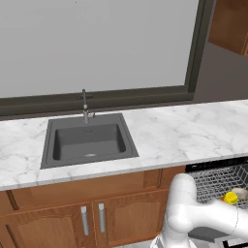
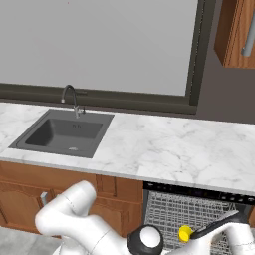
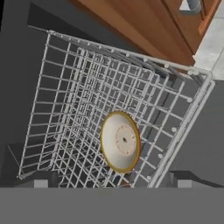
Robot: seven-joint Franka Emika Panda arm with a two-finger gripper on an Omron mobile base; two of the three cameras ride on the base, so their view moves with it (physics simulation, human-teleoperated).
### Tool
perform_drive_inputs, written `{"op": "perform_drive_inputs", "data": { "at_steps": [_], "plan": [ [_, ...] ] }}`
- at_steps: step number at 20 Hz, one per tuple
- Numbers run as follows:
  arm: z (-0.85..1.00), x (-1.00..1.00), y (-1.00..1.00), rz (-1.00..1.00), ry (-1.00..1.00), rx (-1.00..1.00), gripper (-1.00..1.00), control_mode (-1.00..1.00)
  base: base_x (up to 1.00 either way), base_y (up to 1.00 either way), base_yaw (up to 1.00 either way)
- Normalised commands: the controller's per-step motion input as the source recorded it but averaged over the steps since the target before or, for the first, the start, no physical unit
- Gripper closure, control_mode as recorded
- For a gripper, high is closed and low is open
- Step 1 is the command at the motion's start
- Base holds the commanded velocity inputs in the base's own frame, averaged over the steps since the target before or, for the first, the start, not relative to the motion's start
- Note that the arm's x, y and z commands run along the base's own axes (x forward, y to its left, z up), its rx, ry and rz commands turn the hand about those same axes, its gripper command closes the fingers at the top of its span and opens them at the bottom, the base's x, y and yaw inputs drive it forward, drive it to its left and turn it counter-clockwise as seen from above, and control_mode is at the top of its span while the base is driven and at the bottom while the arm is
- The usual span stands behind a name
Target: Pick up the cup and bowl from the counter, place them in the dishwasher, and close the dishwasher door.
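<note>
On the silver wire rack (image 3: 78, 109), shallow beige bowl (image 3: 120, 141) with yellow rim, tool (image 3: 109, 181) spread wide

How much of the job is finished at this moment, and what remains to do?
Done: the cup and the bowl both lie in the dishwasher's wire rack, and the counter carries neither. In hand: nothing; the gripper stands open above the bowl, so the bowl looks released. Left: the rack is pulled out and the dishwasher is open, so the door must still be closed.
</note>
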Motion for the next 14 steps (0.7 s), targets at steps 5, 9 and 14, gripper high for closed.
{"op": "perform_drive_inputs", "data": {
  "at_steps": [5, 9, 14],
  "plan": [
    [0.11, -0.22, 0.00, 0.00, -0.03, 0.20, -1.00, -1.00, 0.00, 0.00, 0.00],
    [0.05, -0.30, 0.00, 0.00, -0.04, 0.16, -1.00, -1.00, 0.00, 0.00, 0.00],
    [0.01, -0.29, 0.00, 0.00, -0.04, 0.15, -1.00, -1.00, 0.00, 0.00, 0.00]
  ]
}}
